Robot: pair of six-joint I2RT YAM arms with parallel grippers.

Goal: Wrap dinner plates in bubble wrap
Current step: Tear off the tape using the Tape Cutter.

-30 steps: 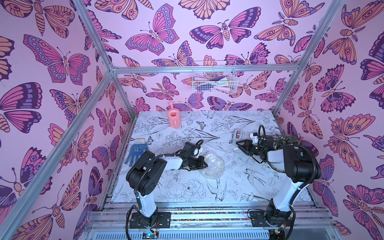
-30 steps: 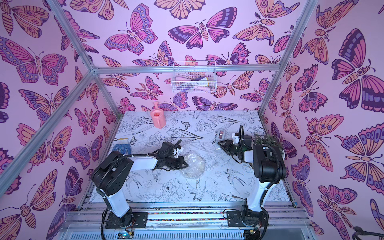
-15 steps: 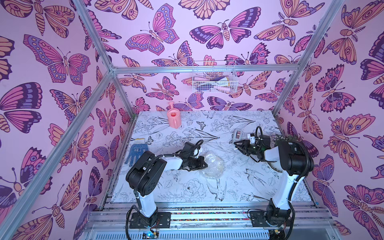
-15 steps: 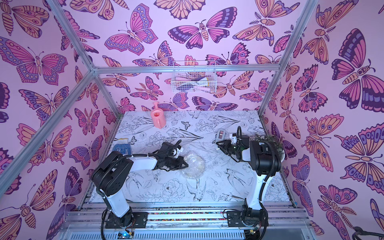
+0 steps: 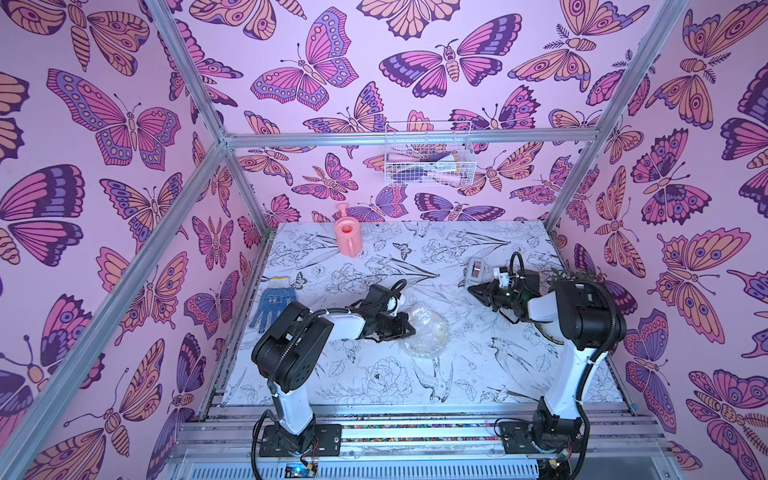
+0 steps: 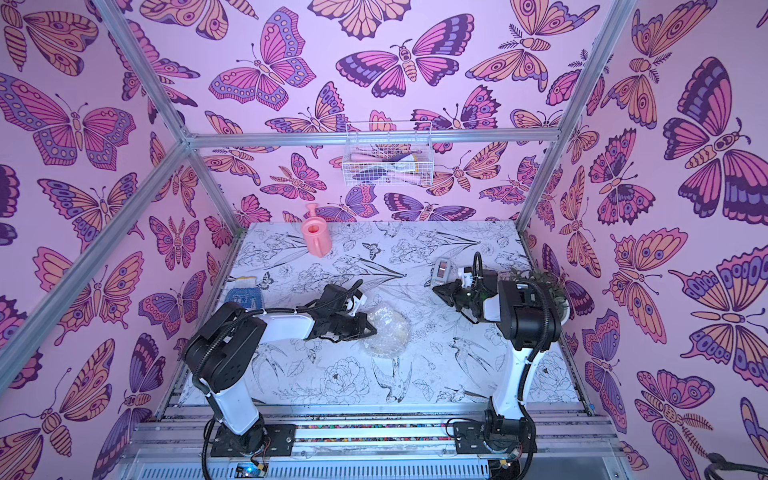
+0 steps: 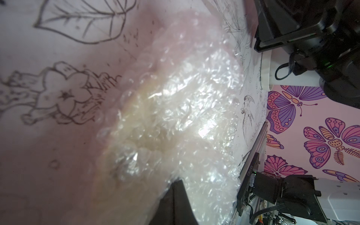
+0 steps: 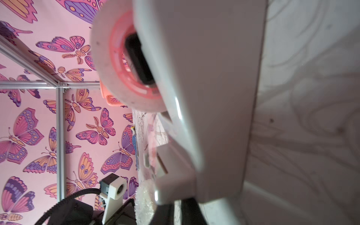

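Note:
The bubble wrap (image 5: 428, 334) lies bundled in a rounded mound in mid-table, in both top views (image 6: 388, 330). The dinner plates are hidden inside it; only a cream tint shows through the wrap (image 7: 175, 116). My left gripper (image 5: 409, 330) is shut, and its joined fingertips (image 7: 178, 184) press against the bundle's left edge. My right gripper (image 5: 473, 289) is shut at the foot of the clear tape dispenser (image 5: 476, 270) at the right. The dispenser (image 8: 204, 97) with its pink-cored roll fills the right wrist view. I cannot tell whether anything is pinched between the jaws.
A pink watering can (image 5: 348, 239) stands at the back left. A blue glove (image 5: 272, 307) lies by the left wall. A wire basket (image 5: 428, 160) hangs on the back wall. A potted plant (image 5: 577, 276) sits behind my right arm.
My right arm has reached left toward the tape dispenser and its jaws have closed. The left arm and the bundle have not moved.

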